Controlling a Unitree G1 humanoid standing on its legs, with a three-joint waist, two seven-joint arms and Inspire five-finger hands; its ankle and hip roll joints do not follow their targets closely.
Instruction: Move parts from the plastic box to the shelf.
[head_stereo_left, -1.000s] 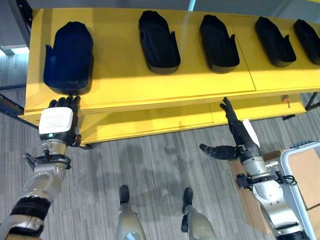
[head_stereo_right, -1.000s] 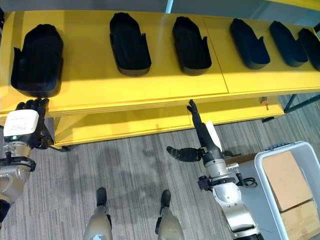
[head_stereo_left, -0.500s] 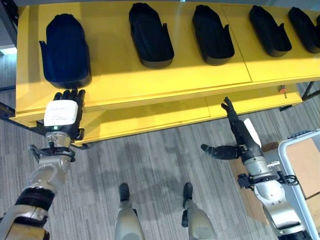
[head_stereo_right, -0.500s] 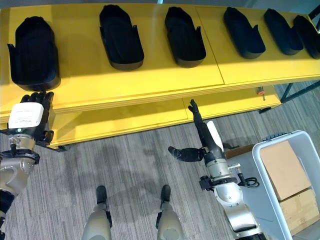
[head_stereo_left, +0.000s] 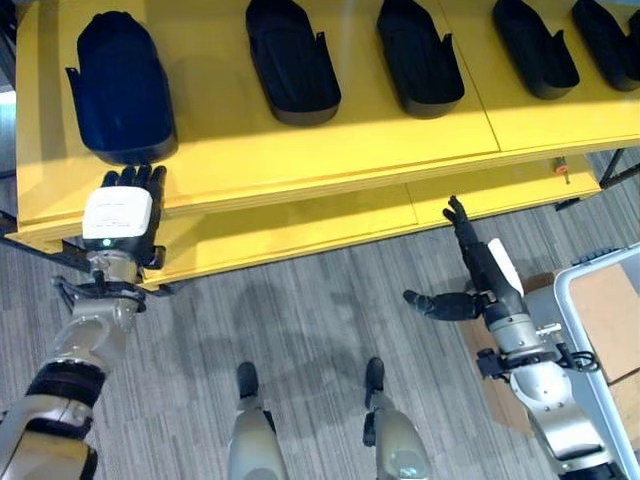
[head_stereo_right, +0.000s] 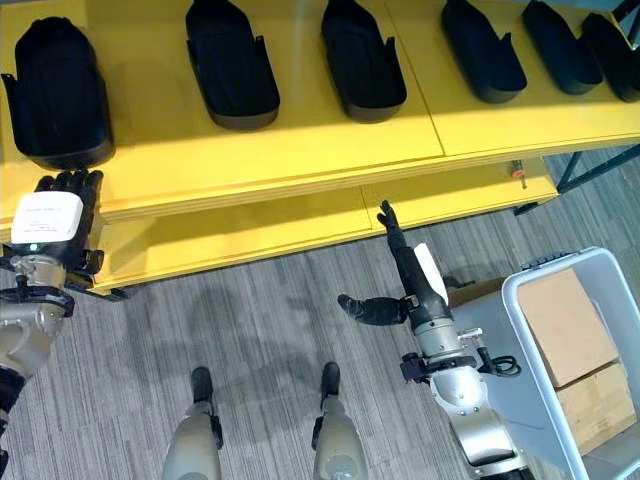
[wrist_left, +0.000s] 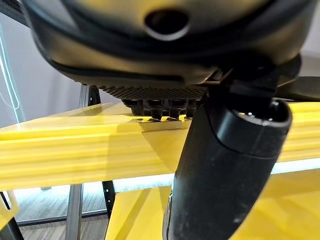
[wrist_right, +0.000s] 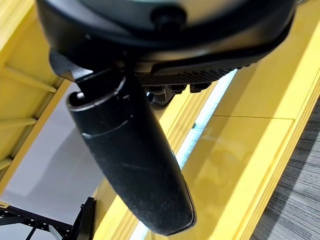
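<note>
Left hand fingers straight, empty, at shelf edge just below the 10 o'clock black part. Right hand open, empty. Judgement: withdraw straight, don't nudge part; plastic box at 4 o'clock next.

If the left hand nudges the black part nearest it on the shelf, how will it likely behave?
The black part looks like a hollow moulded shell, so probably stiff and light for its bulk. It lies flat and broad on the smooth yellow shelf, so it would more likely slide than tip or roll. The left hand is at the shelf's front edge, fingers straight.
</note>
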